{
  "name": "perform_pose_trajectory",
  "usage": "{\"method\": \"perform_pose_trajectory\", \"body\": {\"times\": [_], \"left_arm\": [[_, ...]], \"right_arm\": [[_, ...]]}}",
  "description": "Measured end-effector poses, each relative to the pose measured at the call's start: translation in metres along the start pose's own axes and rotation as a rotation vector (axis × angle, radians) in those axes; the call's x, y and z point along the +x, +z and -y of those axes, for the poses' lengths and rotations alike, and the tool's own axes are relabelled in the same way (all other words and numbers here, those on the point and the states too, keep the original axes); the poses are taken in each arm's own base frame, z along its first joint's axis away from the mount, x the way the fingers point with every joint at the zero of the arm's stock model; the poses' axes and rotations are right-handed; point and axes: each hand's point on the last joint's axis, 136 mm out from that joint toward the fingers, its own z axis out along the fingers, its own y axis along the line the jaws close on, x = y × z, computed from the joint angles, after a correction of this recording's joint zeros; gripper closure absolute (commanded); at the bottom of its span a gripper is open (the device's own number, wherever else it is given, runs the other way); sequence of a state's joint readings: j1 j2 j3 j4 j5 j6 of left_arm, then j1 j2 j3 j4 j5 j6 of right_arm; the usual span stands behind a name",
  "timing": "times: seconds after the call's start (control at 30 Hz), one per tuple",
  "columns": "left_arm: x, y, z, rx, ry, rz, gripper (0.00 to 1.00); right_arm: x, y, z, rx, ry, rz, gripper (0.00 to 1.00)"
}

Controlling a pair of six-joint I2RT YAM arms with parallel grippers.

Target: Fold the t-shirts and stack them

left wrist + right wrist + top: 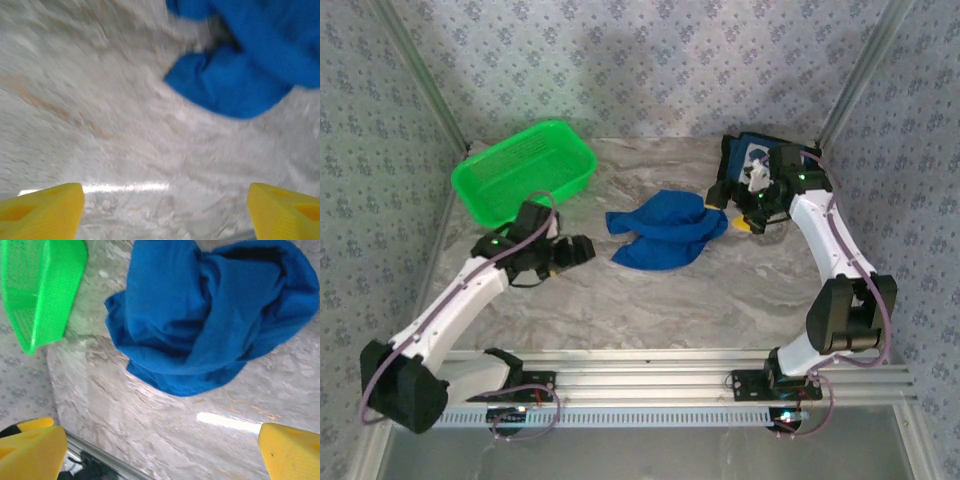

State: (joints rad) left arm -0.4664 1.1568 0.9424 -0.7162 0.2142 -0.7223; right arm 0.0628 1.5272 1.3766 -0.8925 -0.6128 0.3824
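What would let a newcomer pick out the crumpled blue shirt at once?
Start at the grey marbled table; a green mesh basket sits at its back left corner. Just right of the basket, mid-table, lies the royal blue t-shirt. It is a bright, crumpled heap, unlike the dark navy shirt with a white panel at the back right.
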Motion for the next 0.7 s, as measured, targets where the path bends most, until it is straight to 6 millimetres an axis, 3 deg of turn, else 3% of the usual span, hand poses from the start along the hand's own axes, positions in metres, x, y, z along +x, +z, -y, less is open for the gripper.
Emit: {"method": "perform_pose_trajectory", "body": {"times": [0.13,0.4,0.5,0.7], "left_arm": [[0.022,0.038,0.016,0.028,0.015,-0.113,0.27],[0.025,0.126,0.029,-0.052,-0.044,-0.225,0.34],[0.014,0.145,0.033,-0.094,-0.055,-0.214,0.36],[-0.009,0.157,0.034,-0.156,-0.079,-0.144,0.4]], "right_arm": [[0.01,0.005,0.009,0.02,-0.024,-0.033,0.0],[0.017,0.009,0.014,0.025,-0.033,-0.053,0.0],[0.021,0.009,0.014,0.023,-0.036,-0.052,0.0],[0.034,0.009,0.014,0.007,-0.044,-0.051,0.0]]}}
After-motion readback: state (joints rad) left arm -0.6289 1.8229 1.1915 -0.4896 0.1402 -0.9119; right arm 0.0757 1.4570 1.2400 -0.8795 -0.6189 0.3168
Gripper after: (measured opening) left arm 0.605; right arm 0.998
